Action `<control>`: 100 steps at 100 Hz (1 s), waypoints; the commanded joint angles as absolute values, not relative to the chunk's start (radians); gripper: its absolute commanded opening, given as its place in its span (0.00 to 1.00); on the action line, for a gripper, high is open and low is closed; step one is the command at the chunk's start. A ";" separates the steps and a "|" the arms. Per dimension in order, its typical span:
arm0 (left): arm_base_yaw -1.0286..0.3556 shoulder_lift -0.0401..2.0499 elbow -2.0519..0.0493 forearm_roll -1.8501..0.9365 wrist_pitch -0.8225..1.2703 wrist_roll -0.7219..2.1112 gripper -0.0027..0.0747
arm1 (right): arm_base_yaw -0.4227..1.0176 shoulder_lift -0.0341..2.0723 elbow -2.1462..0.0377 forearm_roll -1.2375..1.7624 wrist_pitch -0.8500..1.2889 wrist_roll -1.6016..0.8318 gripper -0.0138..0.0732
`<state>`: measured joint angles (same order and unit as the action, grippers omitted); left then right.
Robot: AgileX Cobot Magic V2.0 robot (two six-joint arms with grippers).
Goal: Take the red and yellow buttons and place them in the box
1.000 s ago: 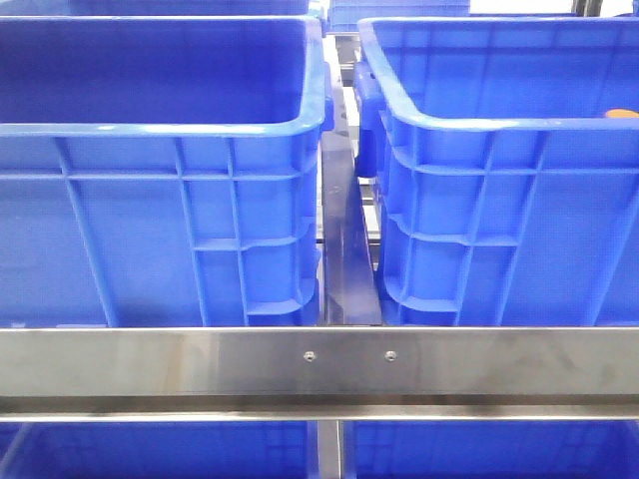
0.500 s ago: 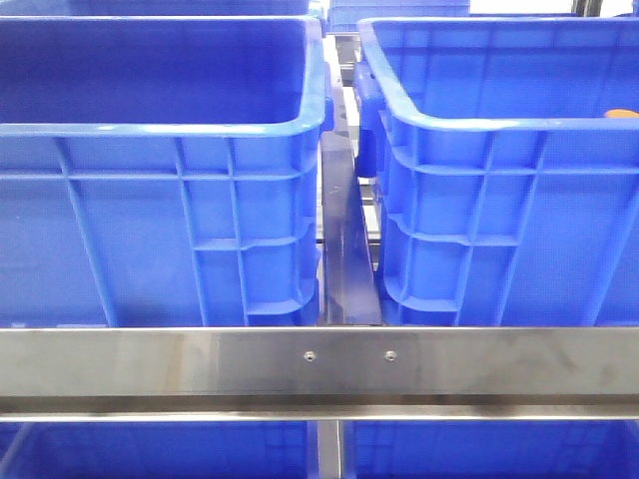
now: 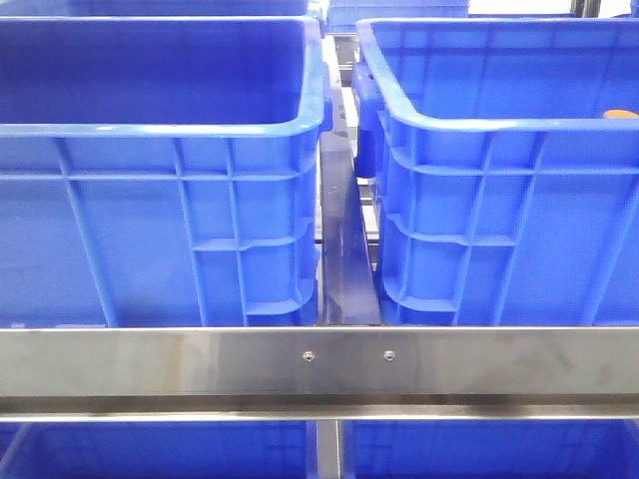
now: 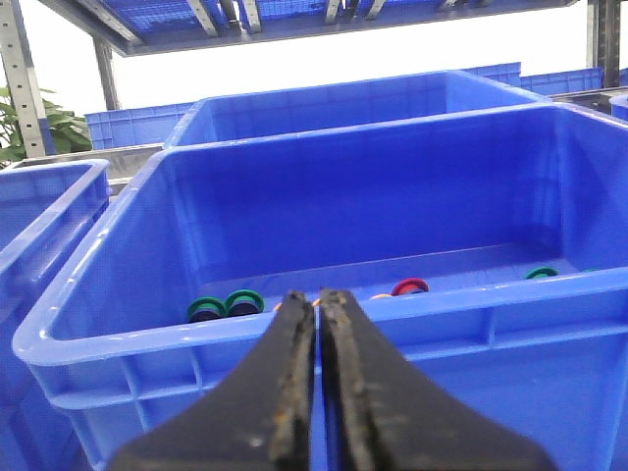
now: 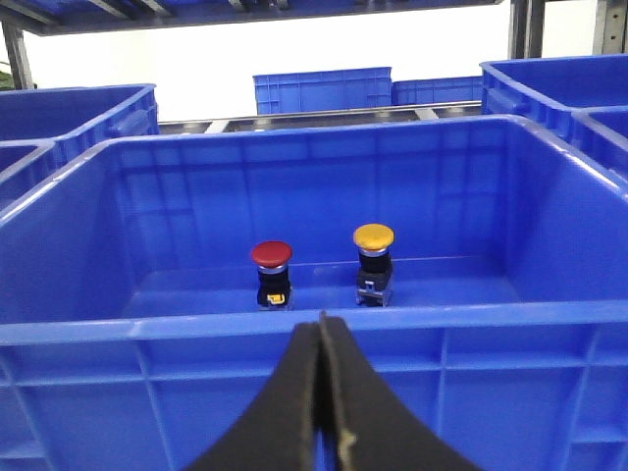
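Nothing moved; buttons (image 5: 273, 263) beyond right hand (image 5: 321, 329).

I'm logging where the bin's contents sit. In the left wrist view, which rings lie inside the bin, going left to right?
Two green rings side by side → red ring → another green ring. The shut left gripper partly hides whatever lies between the pair and the red one.
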<state>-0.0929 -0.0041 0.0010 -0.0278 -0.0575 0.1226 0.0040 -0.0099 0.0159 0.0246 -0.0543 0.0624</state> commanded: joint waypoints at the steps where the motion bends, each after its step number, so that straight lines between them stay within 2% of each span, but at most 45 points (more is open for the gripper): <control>1: -0.089 -0.038 0.044 -0.029 -0.136 0.115 0.01 | 0.004 -0.036 0.009 0.010 -0.169 0.072 0.03; 100: -0.089 -0.038 0.044 -0.029 -0.136 0.115 0.01 | 0.004 -0.036 0.008 0.010 -0.152 0.073 0.03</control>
